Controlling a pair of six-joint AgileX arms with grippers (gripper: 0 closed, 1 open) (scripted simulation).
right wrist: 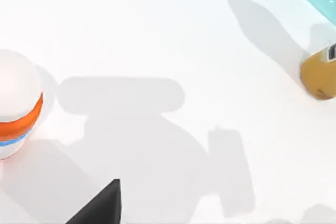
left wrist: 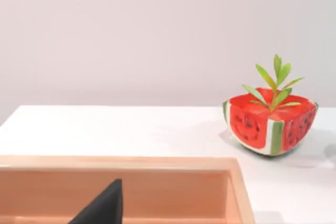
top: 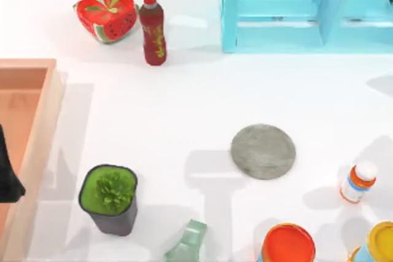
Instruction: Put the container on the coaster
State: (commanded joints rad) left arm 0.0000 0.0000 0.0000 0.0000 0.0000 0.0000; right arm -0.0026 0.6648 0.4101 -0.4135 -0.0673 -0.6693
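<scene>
the container (top: 186, 243), a pale grey-green cup, lies tipped at the white bench's (top: 184, 108) near edge, between the black-potted succulent (top: 109, 191) and an orange-lidded can (top: 287, 243). a pale wall backs the bench. at far left, over the wooden tray (top: 37, 121), sits the left pincer (top: 7, 173), well apart; whether it is open i cannot tell. the coaster (top: 263, 151) lies bare, right of centre.

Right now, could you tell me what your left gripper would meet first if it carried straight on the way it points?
Probably the far wall of the peach wooden tray it hangs over; the left gripper points toward bare bench beyond, left of the watermelon-shaped planter, though depth is unclear.
</scene>
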